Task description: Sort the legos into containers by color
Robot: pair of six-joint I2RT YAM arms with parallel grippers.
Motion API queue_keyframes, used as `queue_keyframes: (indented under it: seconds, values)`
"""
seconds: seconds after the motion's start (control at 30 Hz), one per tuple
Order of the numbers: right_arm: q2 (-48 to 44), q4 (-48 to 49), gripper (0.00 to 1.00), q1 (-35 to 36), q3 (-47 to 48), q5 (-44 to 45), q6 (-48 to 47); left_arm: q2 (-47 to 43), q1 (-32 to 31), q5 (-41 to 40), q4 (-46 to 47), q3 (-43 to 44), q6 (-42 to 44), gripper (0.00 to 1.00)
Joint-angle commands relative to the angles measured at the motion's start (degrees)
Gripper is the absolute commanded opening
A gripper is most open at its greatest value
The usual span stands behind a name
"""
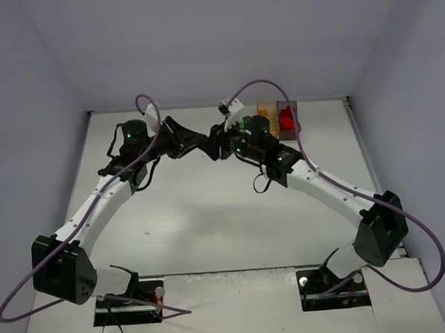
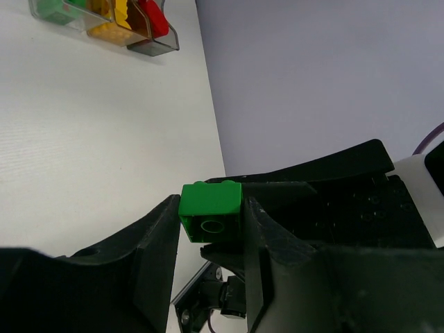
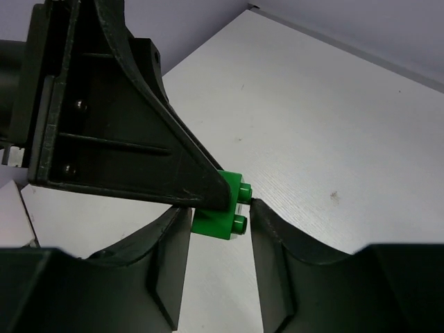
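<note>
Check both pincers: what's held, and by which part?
Left pincer clamps a green lego brick by its opposite side faces. Right pincer brackets the same brick; whether it grips cannot be told.

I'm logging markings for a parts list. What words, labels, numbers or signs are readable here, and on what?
None: no readable text shows in any view.
The green brick, the containers and the table show no lettering; any marking on the brick's studs is too small to read.
</note>
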Motion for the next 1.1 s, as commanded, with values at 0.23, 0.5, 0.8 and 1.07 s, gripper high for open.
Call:
queue_keyframes:
  seconds: [0.23,0.5,0.8,1.07]
  values:
    - [0.57,2.99,0.00,0.25,2.71,5.29,-3.50,-2.29,-0.07,-0.39,2.09,3.46,0.46,0.32]
    - [6.36,-2.63,0.00,-6.42,4.02,10.74,-5.00,-6.23,2.74,-11.80,-16.59,5.21,12.40,0.68]
    - [21.91,-8.26,0.06,-17.76,17.63,15.93,-4.74,-15.29,3.36,-28.77,-29.90,1.27,30.34,0.69]
    - [40.37,-12.91,0.27,-21.98,39.50,15.05,-4.56,-24.78,3.36,-31.94,-34.48,-6.55,32.98,0.70]
